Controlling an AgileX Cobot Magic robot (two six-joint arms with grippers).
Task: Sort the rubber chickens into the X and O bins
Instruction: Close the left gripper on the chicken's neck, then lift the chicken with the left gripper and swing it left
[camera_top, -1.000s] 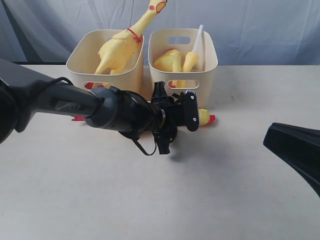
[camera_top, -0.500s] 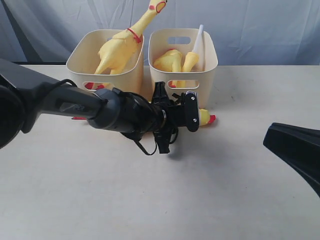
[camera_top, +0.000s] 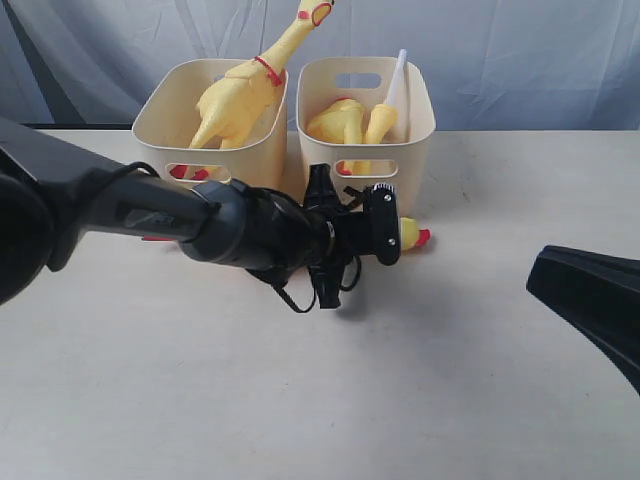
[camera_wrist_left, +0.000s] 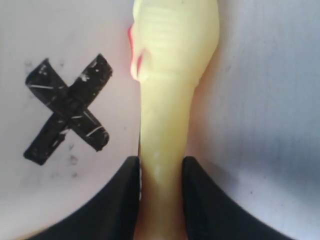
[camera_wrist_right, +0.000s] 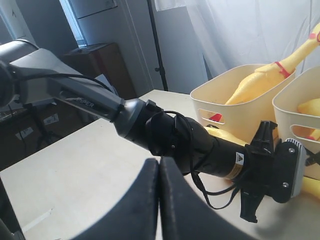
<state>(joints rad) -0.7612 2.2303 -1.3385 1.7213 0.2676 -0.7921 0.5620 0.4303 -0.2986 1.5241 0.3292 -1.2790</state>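
left arm (camera_top: 130, 205): glossy black | cable (camera_top: 287, 298): black loop | left claw (camera_wrist_left: 160, 162): black

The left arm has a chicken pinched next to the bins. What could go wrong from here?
1. The left gripper holds the table chicken only by its thin neck; it may swing or slip when lifted.
2. The grip sits right beside the X bin wall; lifting could bump the bin.
3. The long chicken juts above its bin's rim and could be knocked.

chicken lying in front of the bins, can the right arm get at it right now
Probably not cleanly: the left gripper is shut on the chicken and the left arm lies across it; the right gripper sits off to the side.
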